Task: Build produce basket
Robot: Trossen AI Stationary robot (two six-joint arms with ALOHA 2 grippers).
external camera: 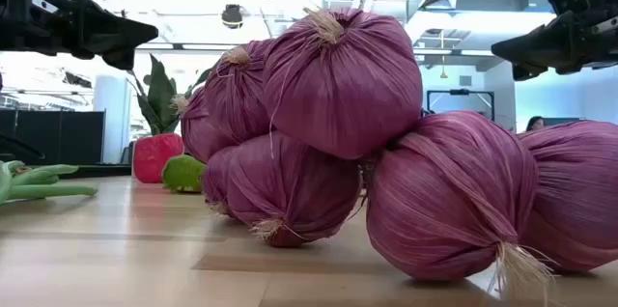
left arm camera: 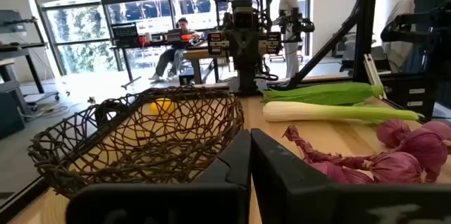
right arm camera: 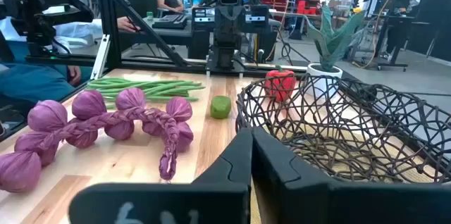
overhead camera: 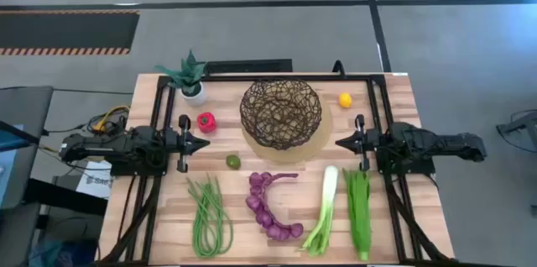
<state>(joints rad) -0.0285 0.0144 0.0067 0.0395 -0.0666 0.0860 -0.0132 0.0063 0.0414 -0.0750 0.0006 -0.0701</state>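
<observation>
The dark woven wire basket (overhead camera: pixel 280 113) stands empty on a tan round mat (overhead camera: pixel 319 143) at the table's far middle. Around it lie a red pepper (overhead camera: pixel 205 122), a lime (overhead camera: pixel 233 161), a lemon (overhead camera: pixel 345 99), long green beans (overhead camera: pixel 208 215), a purple onion string (overhead camera: pixel 268 204), a leek (overhead camera: pixel 324 209) and green leafy stalks (overhead camera: pixel 360 212). My left gripper (overhead camera: pixel 204 143) hovers shut at the basket's left, my right gripper (overhead camera: pixel 341 143) shut at its right. Both are empty and point at each other.
A small potted spiky plant (overhead camera: pixel 190 76) stands at the far left corner. Black frame rails (overhead camera: pixel 382 116) run along the table's sides and far edge. People sit and stand in the room beyond the table. Bare wood lies between the lime and the beans.
</observation>
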